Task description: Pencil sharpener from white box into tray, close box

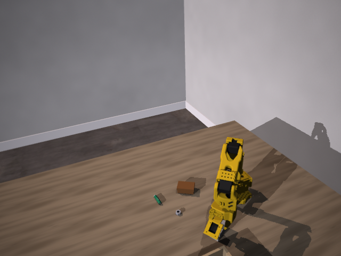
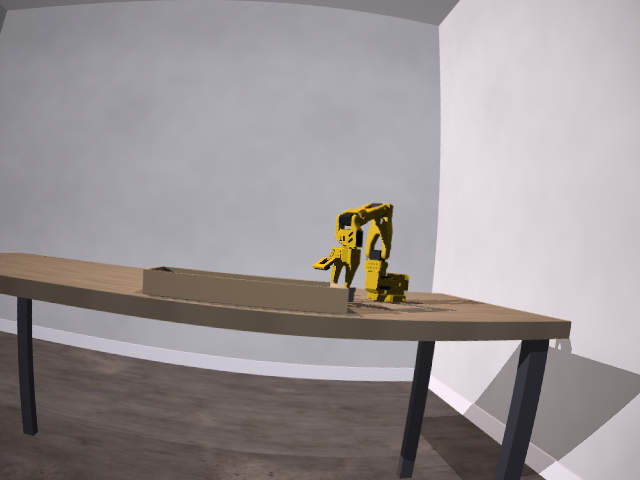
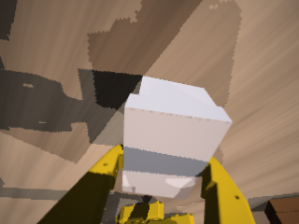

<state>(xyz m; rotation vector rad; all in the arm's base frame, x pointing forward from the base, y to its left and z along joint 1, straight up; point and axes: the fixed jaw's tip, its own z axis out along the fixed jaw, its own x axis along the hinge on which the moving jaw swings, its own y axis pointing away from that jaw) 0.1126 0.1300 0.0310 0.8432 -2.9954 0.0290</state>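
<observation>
The white box (image 2: 352, 294) stands on the table with its wider lid (image 3: 175, 114) over the narrower base. My gripper (image 3: 165, 154) (image 2: 340, 285) points down at it, one finger against each side of the lid, and looks shut on the lid. In the top view the arm hides the box and fingertips. The pencil sharpener does not show. The long wooden tray (image 2: 242, 291) (image 1: 212, 252) lies along the table's front, its right end just in front of the box. Its inside is hidden.
A brown block (image 1: 185, 188) (image 3: 286, 210) lies on the table left of the arm. A green cylinder (image 1: 157, 199) and a small grey nut-like piece (image 1: 178, 212) lie farther left and nearer. The table's front edge (image 2: 232, 317) runs close before the tray.
</observation>
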